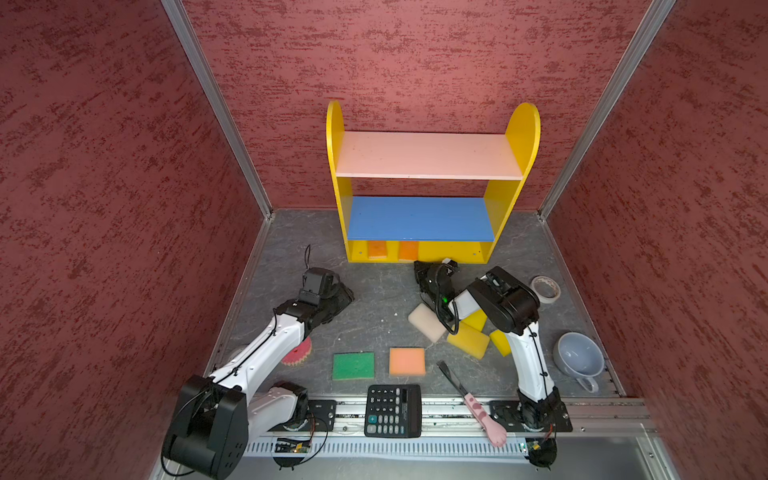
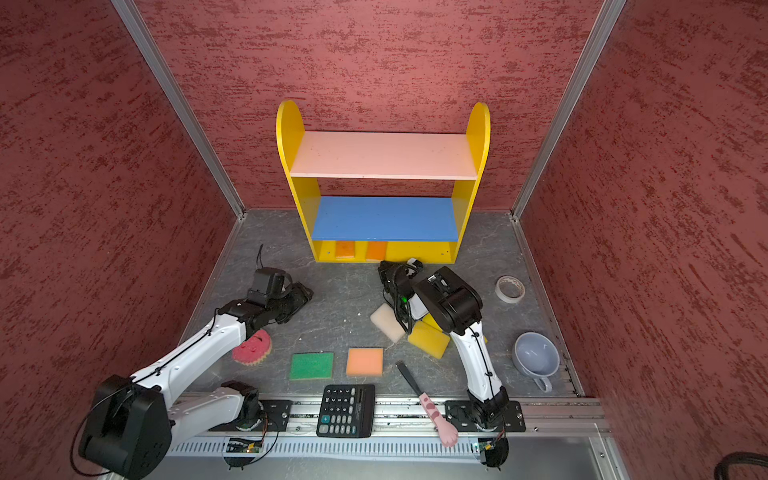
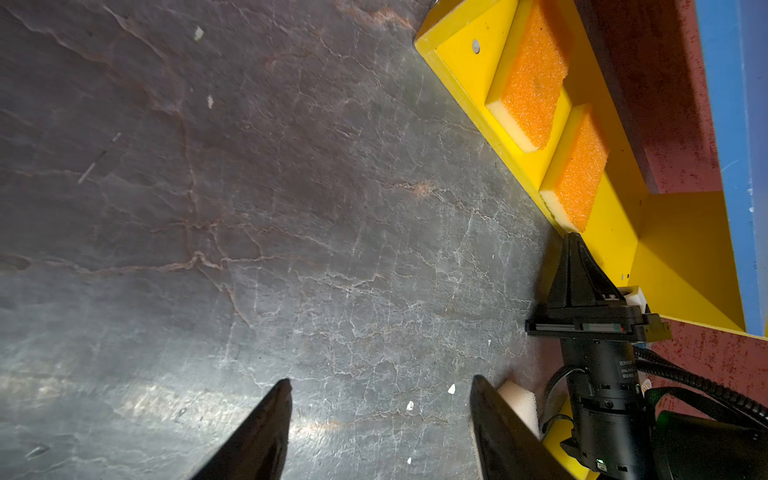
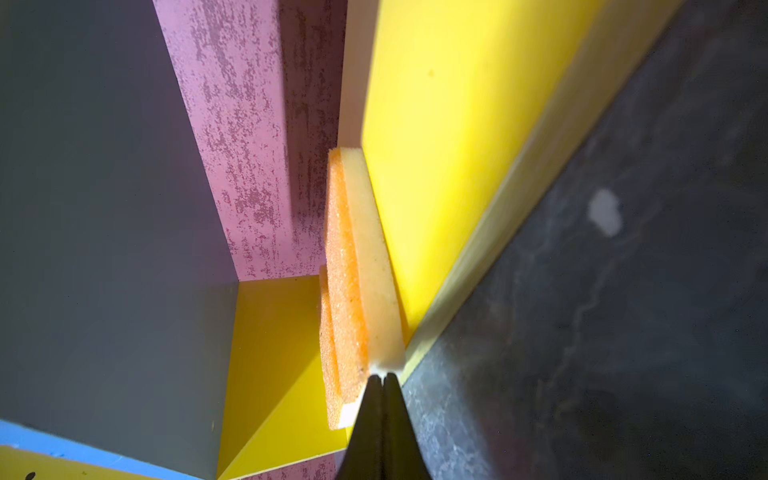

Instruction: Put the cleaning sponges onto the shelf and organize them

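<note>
The shelf (image 1: 424, 156) stands against the back wall, and two orange sponges (image 1: 377, 250) (image 1: 409, 250) lie side by side on its yellow bottom board. My right gripper (image 4: 382, 376) is shut with nothing between its fingers, its tips against the front corner of the nearer orange sponge (image 4: 347, 266). My left gripper (image 3: 380, 380) hangs open over bare floor, left of the shelf. On the floor lie a cream-white sponge (image 1: 427, 322), yellow sponges (image 1: 468, 340), a green one (image 1: 353, 365), a peach one (image 1: 407, 361) and a round pink one (image 2: 251, 347), partly under the left arm.
A black calculator (image 1: 392, 409) and a pink-handled brush (image 1: 469, 399) lie at the front edge. A grey cup (image 1: 577, 357) and a tape roll (image 1: 545, 288) sit at the right. Red walls close in three sides.
</note>
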`<move>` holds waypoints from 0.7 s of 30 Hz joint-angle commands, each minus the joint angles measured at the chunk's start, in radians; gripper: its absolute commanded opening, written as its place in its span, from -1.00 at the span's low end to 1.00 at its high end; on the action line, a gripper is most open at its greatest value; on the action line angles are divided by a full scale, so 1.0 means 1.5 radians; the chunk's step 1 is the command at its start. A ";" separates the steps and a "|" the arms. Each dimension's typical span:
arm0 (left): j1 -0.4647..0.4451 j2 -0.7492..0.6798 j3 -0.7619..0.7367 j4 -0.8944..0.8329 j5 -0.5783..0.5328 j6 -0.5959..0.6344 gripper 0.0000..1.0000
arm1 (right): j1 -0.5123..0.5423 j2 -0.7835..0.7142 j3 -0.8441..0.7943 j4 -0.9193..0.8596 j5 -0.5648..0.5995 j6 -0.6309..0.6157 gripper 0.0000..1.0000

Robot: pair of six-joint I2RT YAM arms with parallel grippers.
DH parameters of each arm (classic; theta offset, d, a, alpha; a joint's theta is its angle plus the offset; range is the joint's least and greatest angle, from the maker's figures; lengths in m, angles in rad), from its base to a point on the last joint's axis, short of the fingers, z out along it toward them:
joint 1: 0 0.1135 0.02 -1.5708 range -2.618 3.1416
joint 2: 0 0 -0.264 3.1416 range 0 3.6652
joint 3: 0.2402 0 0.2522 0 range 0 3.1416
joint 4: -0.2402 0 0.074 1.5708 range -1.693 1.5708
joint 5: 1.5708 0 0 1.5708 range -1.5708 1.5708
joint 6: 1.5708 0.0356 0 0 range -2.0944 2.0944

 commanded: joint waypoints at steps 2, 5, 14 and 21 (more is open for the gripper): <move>0.007 -0.014 -0.005 -0.002 0.001 0.012 0.37 | -0.008 0.047 0.015 -0.038 -0.014 0.053 -1.00; 0.008 -0.011 -0.005 -0.001 0.001 0.015 0.37 | -0.012 0.056 0.022 -0.041 -0.013 0.058 -1.00; 0.009 0.006 0.002 0.005 0.008 0.016 0.38 | -0.018 0.058 0.033 -0.054 -0.013 0.053 -1.00; 0.009 0.009 0.013 0.002 0.008 0.022 0.37 | -0.014 0.034 0.022 -0.056 -0.036 0.001 -1.00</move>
